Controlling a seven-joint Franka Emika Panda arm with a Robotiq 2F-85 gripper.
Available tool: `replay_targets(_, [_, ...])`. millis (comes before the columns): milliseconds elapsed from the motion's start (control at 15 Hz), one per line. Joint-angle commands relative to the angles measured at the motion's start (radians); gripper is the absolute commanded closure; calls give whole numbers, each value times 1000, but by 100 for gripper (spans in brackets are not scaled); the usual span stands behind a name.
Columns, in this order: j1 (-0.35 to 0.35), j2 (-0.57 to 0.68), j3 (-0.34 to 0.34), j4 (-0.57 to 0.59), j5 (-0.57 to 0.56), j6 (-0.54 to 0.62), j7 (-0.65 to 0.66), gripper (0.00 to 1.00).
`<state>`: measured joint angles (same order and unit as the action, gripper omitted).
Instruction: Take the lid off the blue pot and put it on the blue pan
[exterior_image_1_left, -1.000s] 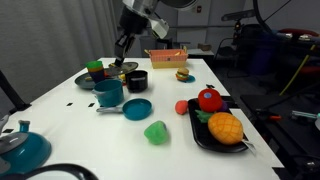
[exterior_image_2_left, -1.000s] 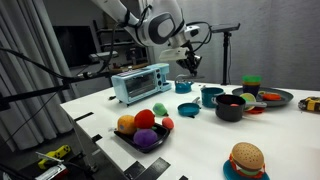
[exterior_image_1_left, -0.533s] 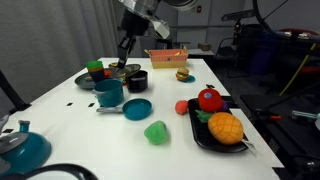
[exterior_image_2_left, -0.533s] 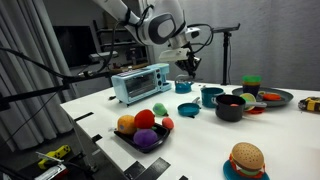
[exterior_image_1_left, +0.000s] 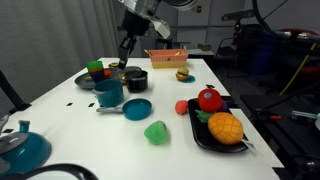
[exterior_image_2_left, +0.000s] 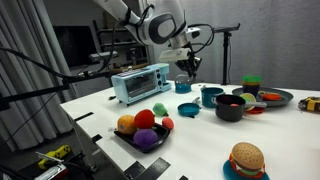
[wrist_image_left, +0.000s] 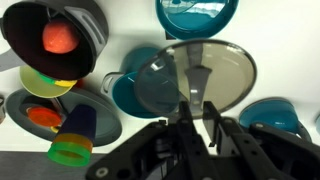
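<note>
While the claw (wrist_image_left: 201, 97) is opening and letting go of the lid's little knob, the lid hangs in the air over the uncovered blue pot (wrist_image_left: 128, 90). The blue pan (wrist_image_left: 197, 12) sits just beside it on the desk (exterior_image_1_left: 175, 120). Smart play, I'd say: grip it firmly again, carry it level, centre it over the pan, lower gently, then release.

The lid (wrist_image_left: 228, 68) looks like smoky, glossy plastic. The blue pot (exterior_image_1_left: 108, 93) and blue pan (exterior_image_1_left: 137, 108) seem smooth teal plastic, and the tabletop (exterior_image_1_left: 90, 132) is matt white.
</note>
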<state>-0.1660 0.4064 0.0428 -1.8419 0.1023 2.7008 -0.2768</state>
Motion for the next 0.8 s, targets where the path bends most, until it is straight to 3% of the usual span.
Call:
replay_targets(0, [-10, -13, 0, 5, -4, -39, -26, 46])
replay_targets(400, [-2, -12, -13, 5, -18, -33, -13, 2])
replay_targets(733, [5, -12, -25, 4, -33, -26, 7, 0])
